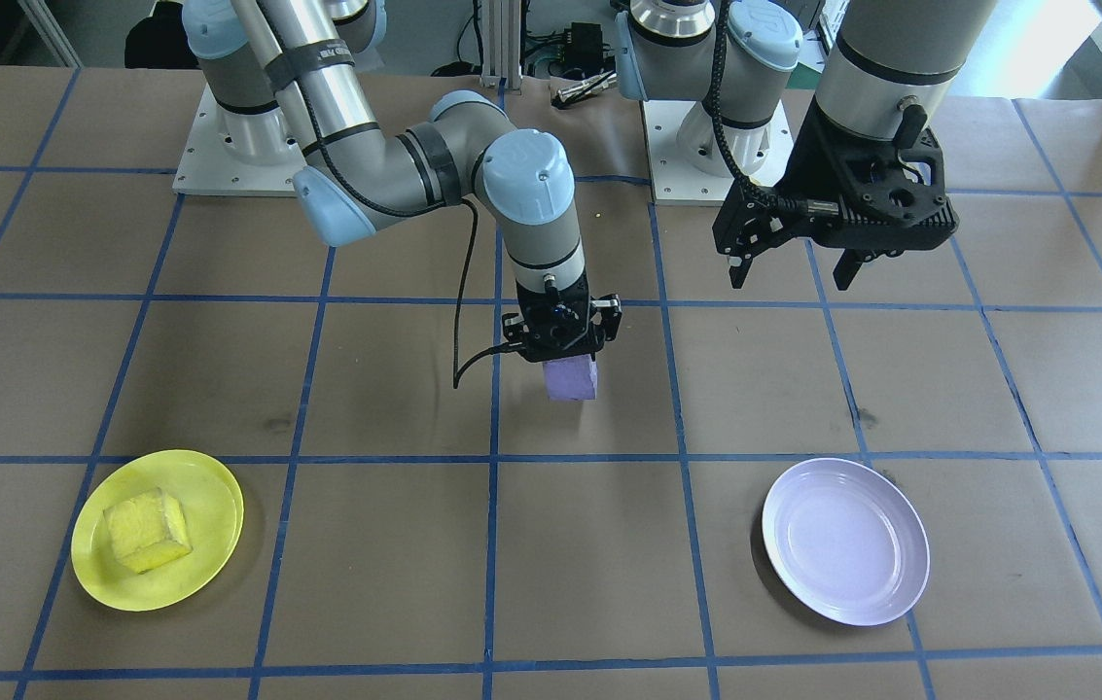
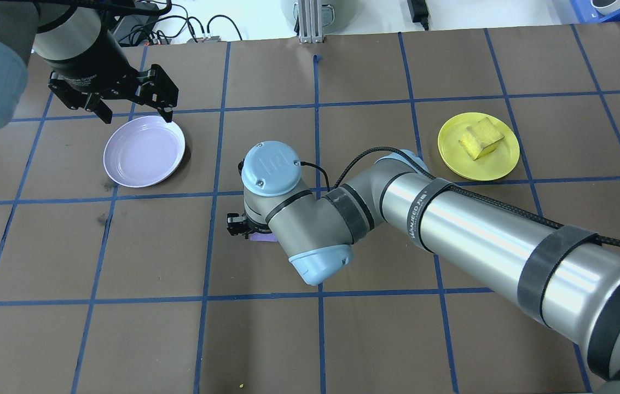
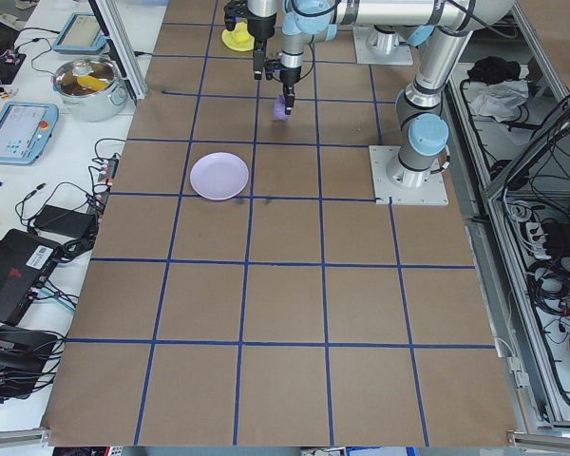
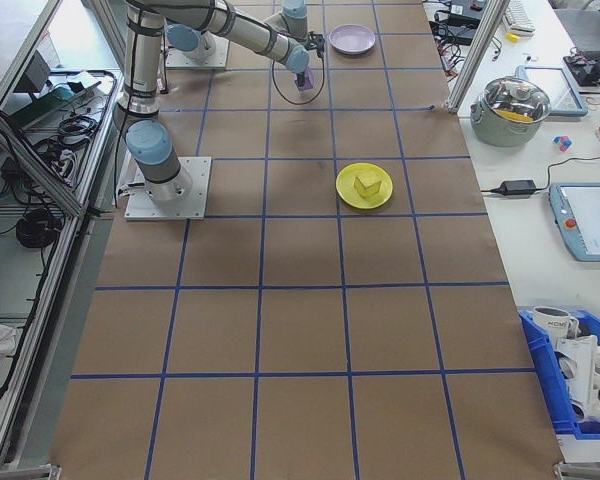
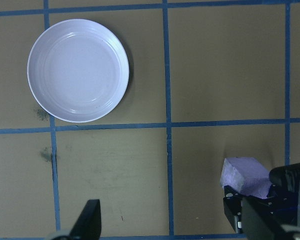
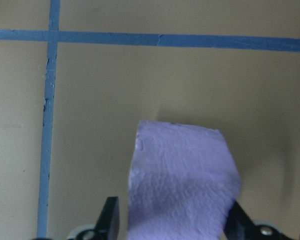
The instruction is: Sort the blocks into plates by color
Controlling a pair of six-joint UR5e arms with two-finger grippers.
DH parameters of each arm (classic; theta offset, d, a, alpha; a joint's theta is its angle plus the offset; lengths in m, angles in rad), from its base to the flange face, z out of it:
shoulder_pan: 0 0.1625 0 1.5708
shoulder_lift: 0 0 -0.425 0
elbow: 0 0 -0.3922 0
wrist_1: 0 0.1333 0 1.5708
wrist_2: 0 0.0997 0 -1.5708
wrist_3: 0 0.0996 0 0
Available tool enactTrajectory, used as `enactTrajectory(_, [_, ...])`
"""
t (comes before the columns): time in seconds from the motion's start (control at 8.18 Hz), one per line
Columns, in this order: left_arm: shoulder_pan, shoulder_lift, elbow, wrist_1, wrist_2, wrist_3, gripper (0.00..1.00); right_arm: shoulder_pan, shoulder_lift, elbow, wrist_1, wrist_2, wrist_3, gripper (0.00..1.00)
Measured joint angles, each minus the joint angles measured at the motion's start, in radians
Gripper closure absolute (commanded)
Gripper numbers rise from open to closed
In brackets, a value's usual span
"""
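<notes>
A purple block (image 1: 571, 379) sits between the fingers of my right gripper (image 1: 565, 355) near the table's middle. In the right wrist view the fingers stand open on both sides of the purple block (image 6: 182, 180). I cannot tell if it is off the table. The lavender plate (image 1: 847, 544) holds nothing. My left gripper (image 1: 794, 274) hangs open high over the table, by the lavender plate's (image 2: 143, 150) far rim. The left wrist view shows the lavender plate (image 5: 77, 70) and the purple block (image 5: 245, 175). A yellow block (image 1: 147, 530) lies in the yellow plate (image 1: 210, 486).
Blue tape lines (image 1: 492, 457) divide the brown table into squares. Both arm base plates (image 1: 230, 156) stand at the robot's edge. A pot (image 3: 87, 81) and tablets lie on the side bench beyond the table's edge.
</notes>
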Motion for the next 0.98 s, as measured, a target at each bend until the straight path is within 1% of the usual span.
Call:
enactTrajectory(0.24, [0.000,-0.002,0.000,0.000,0.001,-0.006,0.00,0.004,-0.014,-0.003,0.005,-0.013,0.002,0.00])
enactTrajectory(0.37, [-0.002,-0.005,0.001,-0.001,-0.004,-0.013,0.00,-0.011,-0.042,-0.004,0.039,-0.020,-0.003,0.00])
enactTrajectory(0.49, [-0.011,-0.011,0.006,0.000,-0.015,-0.037,0.00,-0.046,-0.088,-0.003,0.118,-0.029,-0.011,0.00])
enactTrajectory(0.73, [-0.062,-0.026,0.014,0.005,-0.067,-0.156,0.00,-0.172,-0.230,-0.002,0.354,-0.038,-0.116,0.00])
enactTrajectory(0.86, [-0.103,-0.042,0.014,0.016,-0.082,-0.246,0.00,-0.247,-0.306,-0.003,0.478,-0.041,-0.200,0.00])
enactTrajectory(0.98, [-0.140,-0.059,0.008,0.023,-0.086,-0.332,0.00,-0.322,-0.371,-0.006,0.583,-0.044,-0.278,0.00])
